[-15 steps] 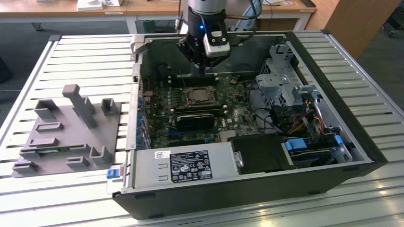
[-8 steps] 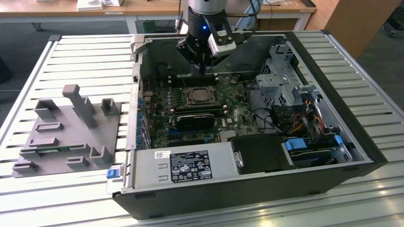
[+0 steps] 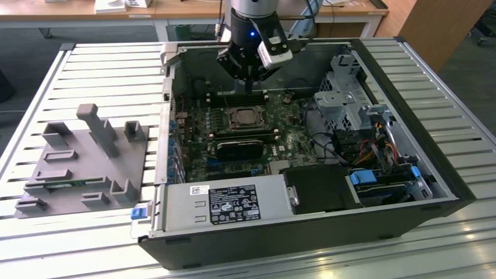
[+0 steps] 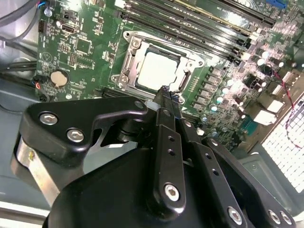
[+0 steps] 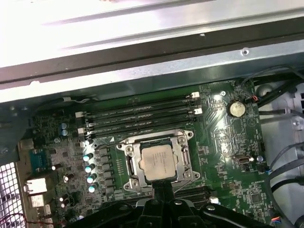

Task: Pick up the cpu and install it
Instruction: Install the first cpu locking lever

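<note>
Jaws together near square silver cpu (image 4: 159,71)

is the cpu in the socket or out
In. The cpu lies flat within the socket frame in both wrist views.

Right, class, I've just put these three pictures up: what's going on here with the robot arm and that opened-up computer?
The robot arm's gripper hangs inside an open desktop computer case, a little above the motherboard. The cpu lies in its socket on that board, silver top facing up. The gripper is shut and holds nothing, with its tips poised over the edge of the socket.
</note>
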You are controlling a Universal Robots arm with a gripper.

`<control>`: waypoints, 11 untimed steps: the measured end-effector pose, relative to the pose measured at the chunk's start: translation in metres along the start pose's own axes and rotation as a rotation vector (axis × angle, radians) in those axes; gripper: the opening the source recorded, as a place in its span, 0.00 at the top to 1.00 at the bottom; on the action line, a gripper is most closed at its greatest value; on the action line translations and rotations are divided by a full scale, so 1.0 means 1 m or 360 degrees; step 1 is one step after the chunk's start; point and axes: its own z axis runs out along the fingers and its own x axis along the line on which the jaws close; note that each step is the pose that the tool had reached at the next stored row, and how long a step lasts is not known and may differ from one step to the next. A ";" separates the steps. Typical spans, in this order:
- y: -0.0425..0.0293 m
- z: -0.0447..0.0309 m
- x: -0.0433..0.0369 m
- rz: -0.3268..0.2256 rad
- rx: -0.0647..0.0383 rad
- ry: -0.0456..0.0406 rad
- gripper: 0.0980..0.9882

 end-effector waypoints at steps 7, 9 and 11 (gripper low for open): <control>0.0000 0.0000 0.0000 -0.0090 0.0000 0.0001 0.99; 0.0000 0.0000 0.0000 -0.0112 0.0000 0.0001 0.99; 0.0000 0.0000 0.0000 -0.0137 0.0000 0.0002 0.99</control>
